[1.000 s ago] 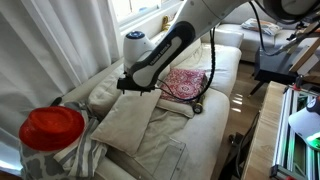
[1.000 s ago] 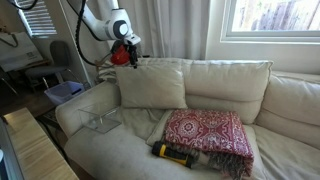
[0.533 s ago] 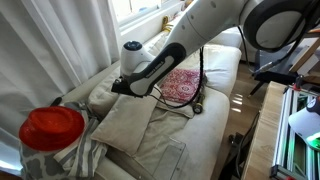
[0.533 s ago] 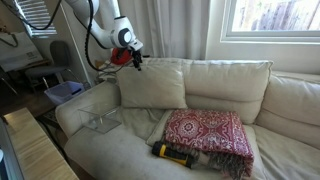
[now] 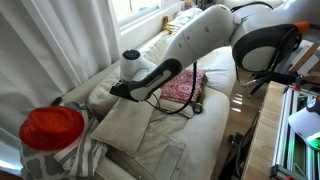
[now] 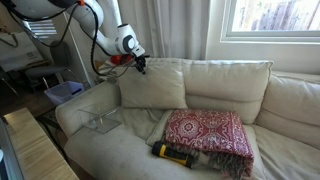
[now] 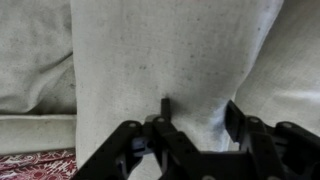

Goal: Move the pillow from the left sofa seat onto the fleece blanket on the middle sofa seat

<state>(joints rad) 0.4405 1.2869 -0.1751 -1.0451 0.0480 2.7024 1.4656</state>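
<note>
Lowered since a second ago, the gripper sits jaws half closed at the top edge of the pillow, upright on the left sofa seat; grasp under way, lift likely next, fleece blanket waiting alongside.

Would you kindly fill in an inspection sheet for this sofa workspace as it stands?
Surface: cream sofa, wrinkled loose cover.
Job's things: pillow upright against the backrest; fleece blanket folded on the seat beside it.
Clutter: black-and-yellow object in front of the blanket; clear container; red hat.
Grippers: tool half closed at the pillow's top edge; contact unclear.
Cables: black cable along the arm.
Surroundings: window, curtains.
</note>
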